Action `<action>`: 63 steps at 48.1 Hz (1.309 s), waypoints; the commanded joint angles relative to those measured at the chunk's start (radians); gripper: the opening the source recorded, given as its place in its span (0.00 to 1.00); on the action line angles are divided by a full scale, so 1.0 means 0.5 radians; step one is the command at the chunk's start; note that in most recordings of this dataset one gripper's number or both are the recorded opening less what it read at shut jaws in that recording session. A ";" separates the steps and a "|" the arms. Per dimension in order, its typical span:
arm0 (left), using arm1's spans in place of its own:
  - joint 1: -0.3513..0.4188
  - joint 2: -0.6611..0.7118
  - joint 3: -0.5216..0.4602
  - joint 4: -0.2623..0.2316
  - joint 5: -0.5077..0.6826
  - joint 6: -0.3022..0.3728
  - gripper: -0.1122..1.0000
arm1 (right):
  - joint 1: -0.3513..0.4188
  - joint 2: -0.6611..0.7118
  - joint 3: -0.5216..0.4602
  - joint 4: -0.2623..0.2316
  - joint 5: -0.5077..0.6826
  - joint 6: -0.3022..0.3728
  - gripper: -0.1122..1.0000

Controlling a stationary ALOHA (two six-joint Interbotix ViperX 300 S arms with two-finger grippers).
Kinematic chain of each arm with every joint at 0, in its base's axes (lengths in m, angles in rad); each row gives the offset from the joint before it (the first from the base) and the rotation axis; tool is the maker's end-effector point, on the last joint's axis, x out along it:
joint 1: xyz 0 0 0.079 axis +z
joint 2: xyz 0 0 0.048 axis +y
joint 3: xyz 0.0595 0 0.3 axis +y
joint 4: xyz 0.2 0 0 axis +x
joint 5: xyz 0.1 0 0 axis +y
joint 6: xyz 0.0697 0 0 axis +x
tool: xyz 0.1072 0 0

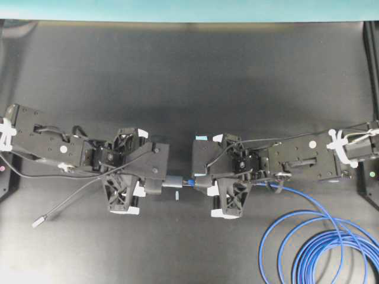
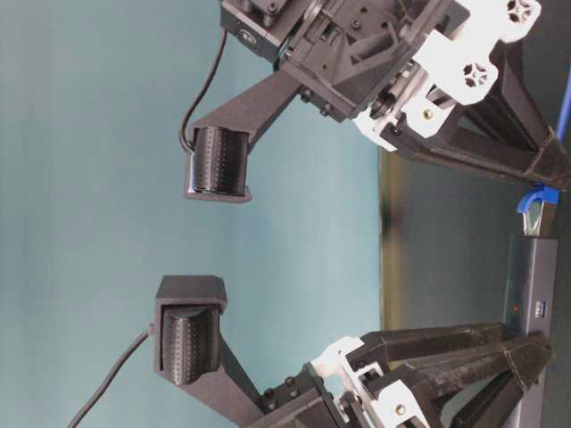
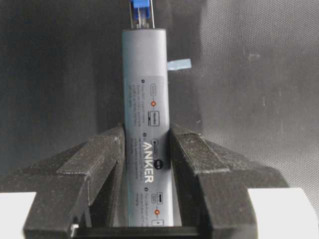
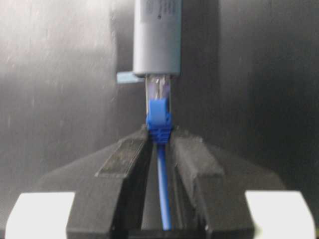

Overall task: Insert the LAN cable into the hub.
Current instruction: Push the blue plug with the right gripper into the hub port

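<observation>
The left gripper (image 3: 147, 164) clamps the hub (image 3: 145, 99) while the right gripper (image 4: 159, 149), closed on the LAN cable (image 4: 163, 189), should push its plug (image 4: 158, 94) (partly entered) straight in.

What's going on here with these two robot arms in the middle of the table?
The left tool is shut on a slim grey hub, holding it level above the dark table. The right tool grips the blue LAN cable just behind its plug. The plug's clear tip sits at the hub's end port, part of it still showing, so the plugging-in looks under way but not clearly finished. The rest of the cable lies coiled at the right, and the hub's grey cord trails left.
</observation>
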 commanded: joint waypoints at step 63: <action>0.003 0.037 -0.120 0.006 -0.172 0.052 0.36 | -0.031 0.055 -0.212 0.006 -0.221 0.021 0.20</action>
